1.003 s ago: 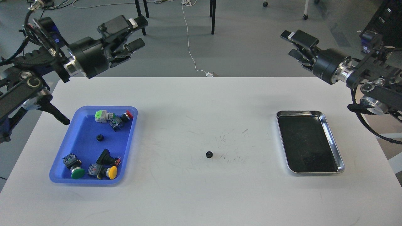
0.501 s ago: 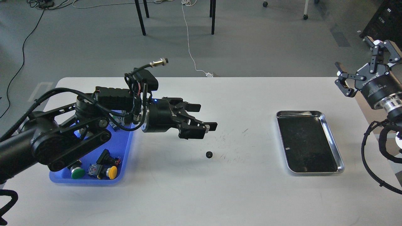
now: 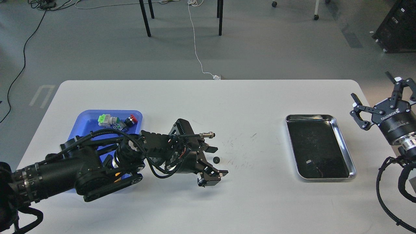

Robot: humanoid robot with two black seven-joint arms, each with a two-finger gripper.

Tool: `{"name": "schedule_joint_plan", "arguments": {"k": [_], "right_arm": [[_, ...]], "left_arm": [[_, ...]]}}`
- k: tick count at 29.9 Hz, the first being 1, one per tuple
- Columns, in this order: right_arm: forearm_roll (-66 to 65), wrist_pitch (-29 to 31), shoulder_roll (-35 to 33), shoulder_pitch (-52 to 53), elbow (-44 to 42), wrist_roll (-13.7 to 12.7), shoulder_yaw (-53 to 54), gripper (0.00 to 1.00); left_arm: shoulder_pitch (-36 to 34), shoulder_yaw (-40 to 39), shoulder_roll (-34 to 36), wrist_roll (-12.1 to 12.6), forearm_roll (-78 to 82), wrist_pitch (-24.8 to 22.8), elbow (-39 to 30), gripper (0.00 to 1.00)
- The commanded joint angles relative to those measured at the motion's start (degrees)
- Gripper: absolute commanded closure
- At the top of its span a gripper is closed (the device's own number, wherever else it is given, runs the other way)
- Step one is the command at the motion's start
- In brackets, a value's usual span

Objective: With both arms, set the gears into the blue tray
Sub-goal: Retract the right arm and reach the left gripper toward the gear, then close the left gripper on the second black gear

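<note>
A tiny black gear [image 3: 216,159] lies on the white table near its middle. My left gripper [image 3: 217,161] is low at the table with its fingers open, one finger [image 3: 212,149] behind the gear and the other [image 3: 213,175] in front, so the gear sits between them. The left arm stretches across the blue tray [image 3: 87,116] at the left and hides most of it. My right gripper [image 3: 382,99] hovers open off the table's right edge, holding nothing.
Push-button switches [image 3: 110,120] lie in the blue tray's far end. A shiny steel tray [image 3: 339,133] with a dark bottom stands at the right. The floor beyond holds chair legs and a white cable [image 3: 198,55].
My left gripper has dropped and moved forward to straddle the gear, with the arm now covering most of the blue tray. The right gripper has sunk lower at the right edge.
</note>
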Motion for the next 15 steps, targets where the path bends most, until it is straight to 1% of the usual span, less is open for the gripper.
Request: {"name": "schedule_joint_plan", "arguments": {"k": [1,4,9,15], "right_arm": [[0.0,0.0,0.4,-0.1,0.4,0.0,0.0,0.04],[0.0,-0.2,0.8,-0.2,0.7,0.0,0.5,0.04],[0.0,-0.3,1.3,-0.1,2.1,0.0,0.9,0.04],[0.0,-0.3,1.3,-0.1,2.3,0.0,1.2,0.04]], "left_arm": [[0.4,0.0,-0.9,1.4,0.0,0.9,2.4,0.37],[0.6,-0.1,-1.3,1.7,0.0,1.2,4.6,0.43],[0.7,0.0,-4.0,1.7,0.0,1.2,7.0,0.46],[1.2,-0.1,-6.8,2.3,0.0,1.2,8.1,0.47]]}}
